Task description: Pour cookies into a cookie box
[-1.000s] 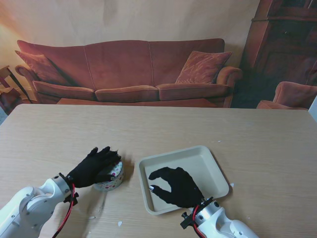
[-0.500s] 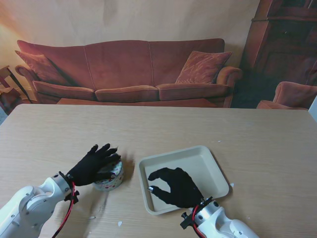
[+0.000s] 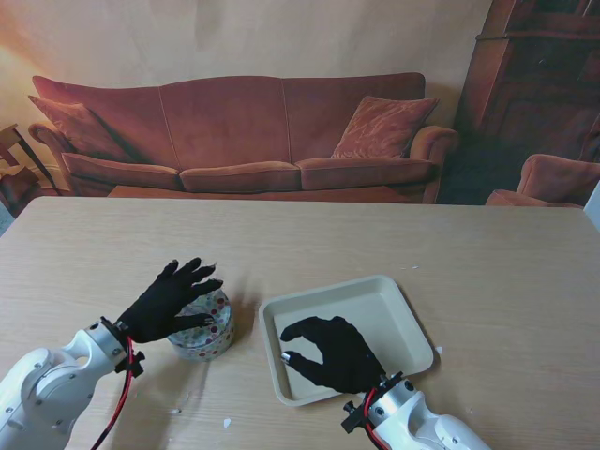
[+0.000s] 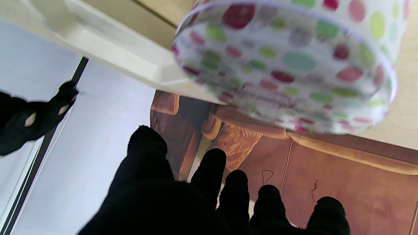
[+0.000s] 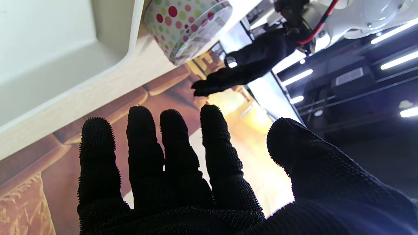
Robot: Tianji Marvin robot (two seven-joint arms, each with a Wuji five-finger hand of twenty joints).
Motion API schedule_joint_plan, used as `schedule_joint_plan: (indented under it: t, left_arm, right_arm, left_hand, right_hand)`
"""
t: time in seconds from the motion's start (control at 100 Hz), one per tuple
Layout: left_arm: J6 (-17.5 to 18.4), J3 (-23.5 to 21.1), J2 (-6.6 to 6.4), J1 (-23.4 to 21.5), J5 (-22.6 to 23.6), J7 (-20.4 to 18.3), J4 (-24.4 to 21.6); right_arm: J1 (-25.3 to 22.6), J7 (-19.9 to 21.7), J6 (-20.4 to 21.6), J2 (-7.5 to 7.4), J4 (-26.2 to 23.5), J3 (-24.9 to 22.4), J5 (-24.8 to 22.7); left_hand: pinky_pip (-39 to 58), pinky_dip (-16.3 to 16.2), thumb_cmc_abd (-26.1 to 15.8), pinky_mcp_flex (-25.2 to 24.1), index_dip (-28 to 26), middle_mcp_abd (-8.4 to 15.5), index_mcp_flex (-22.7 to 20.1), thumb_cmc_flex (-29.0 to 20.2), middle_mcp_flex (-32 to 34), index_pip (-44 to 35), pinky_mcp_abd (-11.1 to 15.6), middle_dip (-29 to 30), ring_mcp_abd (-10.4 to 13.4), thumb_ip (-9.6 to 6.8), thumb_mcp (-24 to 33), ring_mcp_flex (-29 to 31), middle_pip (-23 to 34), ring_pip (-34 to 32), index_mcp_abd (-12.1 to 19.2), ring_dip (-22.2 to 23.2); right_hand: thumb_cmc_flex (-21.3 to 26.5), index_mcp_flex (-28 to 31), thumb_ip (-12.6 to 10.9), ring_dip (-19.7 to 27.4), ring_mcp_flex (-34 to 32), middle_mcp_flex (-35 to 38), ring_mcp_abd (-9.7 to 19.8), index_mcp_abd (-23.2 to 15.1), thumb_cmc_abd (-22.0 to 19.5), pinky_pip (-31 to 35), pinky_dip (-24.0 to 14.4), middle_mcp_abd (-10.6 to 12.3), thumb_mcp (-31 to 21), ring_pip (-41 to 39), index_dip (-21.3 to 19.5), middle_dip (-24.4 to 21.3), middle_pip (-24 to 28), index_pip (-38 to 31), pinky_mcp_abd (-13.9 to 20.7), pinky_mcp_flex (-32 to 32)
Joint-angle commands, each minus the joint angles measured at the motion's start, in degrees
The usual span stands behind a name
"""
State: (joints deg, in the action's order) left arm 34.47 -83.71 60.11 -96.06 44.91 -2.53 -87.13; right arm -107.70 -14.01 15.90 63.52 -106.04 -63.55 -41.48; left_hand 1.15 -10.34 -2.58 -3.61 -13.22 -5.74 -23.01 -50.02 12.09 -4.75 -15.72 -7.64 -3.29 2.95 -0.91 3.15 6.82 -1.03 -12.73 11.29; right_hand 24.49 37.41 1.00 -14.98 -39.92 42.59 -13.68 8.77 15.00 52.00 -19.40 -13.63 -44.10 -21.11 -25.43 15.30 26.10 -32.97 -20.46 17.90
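**Operator:** Fingers, left: spread apart, lifted clear over the lid of the tin, pinching nothing. The left wrist view shows a gap between the tips and the lid. I log the left hand as empty.

**Spotter:** And the right?

**Operator:** Right hand: fingers loosely curled and apart, hovering over the near part of the tray. The right wrist view shows the palm bare, nothing held.

**Spotter:** Where is the tin against the tray?

**Operator:** Item, one round tin, dotted pattern, lid on. It stands upright on the table, just beside the tray's left edge, apart from it by a narrow strip of tabletop. The tray looks bare inside; I can see no cookies anywhere in view.

**Spotter:** Handling notes?

**Operator:** My judgement only. Stiff wall, so it should not buckle under a firm squeeze. The surface looks glossy, so probably slippery against the glove. Weight unknown, since the lid hides the contents. If it holds cookies, they are brittle, so I would avoid a sharp tilt or a jolt.

**Spotter:** Where would you grip?

**Operator:** Round the side wall, thumb opposite the fingers, below the lid's rim. A hold on the lid alone might pull it off. The lid has to come off before anything pours.
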Motion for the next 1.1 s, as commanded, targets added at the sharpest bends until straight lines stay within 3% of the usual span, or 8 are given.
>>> schedule_joint_plan:
  t: [0.0, 0.12, 0.18, 0.37, 0.49, 0.53, 0.68, 1.09]
  left_arm:
    - [1.1, -1.4, 0.28, -2.5, -1.0, -0.1, -3.7]
    - [3.4, -4.4, 0.86, -6.6, -0.4, 2.2, -8.6]
    - [4.3, -5.6, 1.24, -8.5, 0.0, 3.7, -10.9]
    - [4.8, -8.1, 1.69, -13.3, -1.4, 3.7, -16.5]
    - [3.9, -7.7, 2.13, -15.1, -3.6, 4.3, -18.0]
    - [3.6, -7.7, 2.25, -15.6, -3.0, 5.1, -18.4]
    - [3.4, -7.5, 2.48, -16.4, -1.7, 6.7, -18.9]
    - [2.5, -7.9, 2.88, -16.6, -4.1, 7.2, -19.0]
  right_arm:
    - [-0.3, 0.0, 0.6, 0.40, -0.1, 0.1, -0.3]
    - [-0.2, -1.1, 1.8, 0.57, 0.0, 0.0, -0.4]
    - [0.0, -2.2, 2.8, 0.72, 0.4, -0.1, -0.7]
    - [1.6, -8.1, 7.5, 1.56, 2.6, 0.0, -2.4]
    - [2.9, -12.2, 10.7, 1.78, 4.3, -0.2, -5.5]
    - [3.3, -13.3, 11.4, 1.82, 4.6, -0.3, -6.4]
    - [3.7, -16.5, 12.9, 2.04, 5.4, -0.3, -8.2]
    - [3.0, -17.9, 12.7, 2.19, 5.4, -0.6, -8.5]
  left_hand:
    - [1.8, -4.8, 0.2, -1.5, -1.3, -2.5, -1.5, 1.8, 2.7, -0.6, -2.9, -0.6, -2.7, -1.04, -0.9, 1.0, -0.1, -1.6, -0.9, 4.4]
    - [8.0, -18.6, 3.6, 1.7, -2.5, -7.4, -5.1, 2.3, 10.0, -2.2, -11.0, -1.5, -10.5, -0.91, -0.8, 12.1, 1.3, -6.3, -2.5, 9.2]
    - [10.4, -21.5, 4.8, 5.2, -3.2, -8.7, -6.9, 2.4, 13.3, -3.0, -14.0, -2.8, -12.6, -0.82, -0.8, 15.8, 2.2, -7.6, -3.3, 10.8]
    - [17.0, -25.2, 6.0, 7.4, -3.7, -8.8, -7.0, 3.0, 16.2, -2.7, -15.3, -4.8, -13.2, -0.79, -0.7, 18.0, 1.5, -8.2, -3.5, 12.2]
    - [20.5, -24.7, 7.4, 6.1, -3.8, -9.4, -7.7, 2.4, 16.8, -2.7, -15.5, -5.0, -13.6, -0.85, -0.6, 17.9, 1.0, -8.1, -3.8, 12.3]
    - [20.3, -24.3, 7.4, 5.2, -3.8, -9.3, -7.9, 2.7, 16.9, -2.8, -15.3, -5.0, -13.5, -0.79, -0.8, 17.5, 0.9, -7.9, -3.6, 12.2]
    - [21.0, -23.4, 7.9, 5.2, -3.8, -9.3, -7.6, 3.3, 17.8, -2.7, -15.7, -5.1, -13.7, -0.74, -0.8, 18.2, 0.7, -7.9, -3.6, 12.1]
    - [19.5, -20.2, 7.9, 4.2, -3.8, -9.8, -8.6, 2.9, 19.0, -2.7, -15.6, -5.4, -14.2, -0.73, -0.6, 18.4, -0.2, -7.6, -3.8, 12.0]
  right_hand:
    - [0.6, -0.9, -0.2, 0.8, 1.2, -2.5, 1.5, -0.1, -1.1, -0.4, -0.9, 1.1, 0.3, 1.1, 0.3, -0.3, -1.0, 2.3, 1.5, -0.5]
    - [0.5, -0.7, -0.2, 0.8, 1.0, -2.4, 1.5, -0.2, -1.0, -0.4, -1.0, 1.1, 0.2, 1.1, 0.3, -0.3, -0.9, 2.2, 1.4, -0.4]
    - [0.2, -0.8, -0.2, 0.8, 0.9, -2.5, 1.7, -0.3, -0.8, -0.4, -1.0, 1.2, 0.2, 1.0, 0.2, -0.3, -0.9, 2.2, 1.4, -0.3]
    - [-2.3, -3.6, 0.2, 0.8, 0.7, -3.3, 1.6, -0.8, -0.2, -0.3, -1.0, 1.7, 0.9, 1.2, 0.8, -0.3, -1.1, 3.3, 1.0, 0.0]
    - [-5.3, -10.8, 0.9, 1.1, 1.2, -6.4, 1.9, -2.1, 1.0, -0.6, -0.9, 2.1, 2.8, 2.0, 3.9, -0.7, -2.3, 7.3, 0.6, 0.0]
    - [-5.9, -14.6, 0.7, 0.7, 1.5, -7.9, 1.9, -3.3, 1.4, -1.0, -1.2, 2.3, 3.9, 2.5, 10.5, -0.9, -2.4, 4.2, 0.7, -0.2]
    - [-7.0, -22.7, 0.6, 0.7, 1.7, -10.8, 2.2, -2.8, 1.9, -1.5, -1.6, 2.6, 5.7, 2.6, 13.1, -0.5, -1.6, -0.8, 0.8, -0.1]
    - [-6.4, -20.7, 0.6, 0.8, 1.1, -9.4, 2.4, -1.9, 2.4, -1.6, -1.8, 2.5, 5.3, 2.6, 13.5, -0.5, -1.4, -3.2, 0.8, 0.5]
